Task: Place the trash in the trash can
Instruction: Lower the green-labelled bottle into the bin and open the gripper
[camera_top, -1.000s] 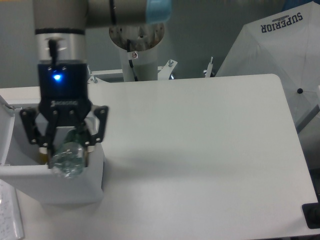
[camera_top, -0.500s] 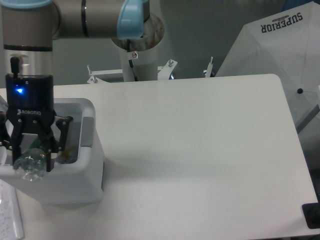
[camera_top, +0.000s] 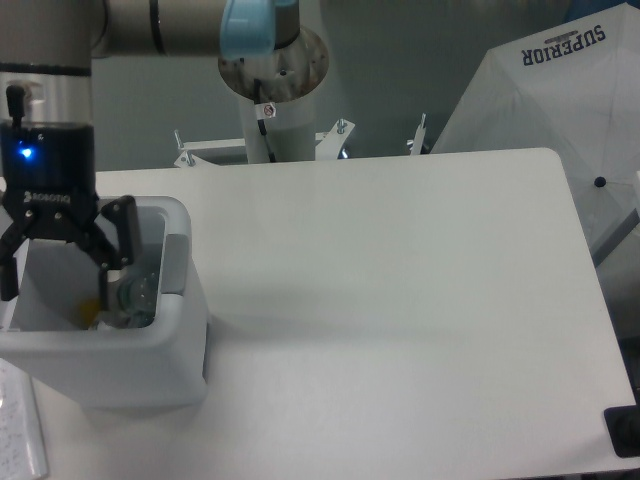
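Gripper (camera_top: 55, 262) sits directly over the open mouth of the trash can (camera_top: 150, 365), fingers spread wide with nothing between them. I hold it there because the opening is the only way in, and being straight above it means anything I let go of falls inside rather than onto the table (camera_top: 400, 300).

Camera view, the only one I have: inside the bin, low against the right inner wall and just below and right of my right finger (camera_top: 112, 250), there is a clear plastic bottle (camera_top: 133, 295). It looks crumpled or foreshortened. I can't make out cap or label, so I can't say which of the two bottles it is. A small yellowish patch shows next to it at the bin bottom; too small to identify. The bottle is apart from my fingers, resting in the bin, not gripped.

No second bottle visible anywhere on the table. My wrist and fingers cover much of the interior, so it may be hidden in there; can't tell.

Bin lid (camera_top: 8, 300) appears only as a sliver at the left edge, apparently swung up and out of the way.

Judgement: this drop is done, and the task is likely near its end.
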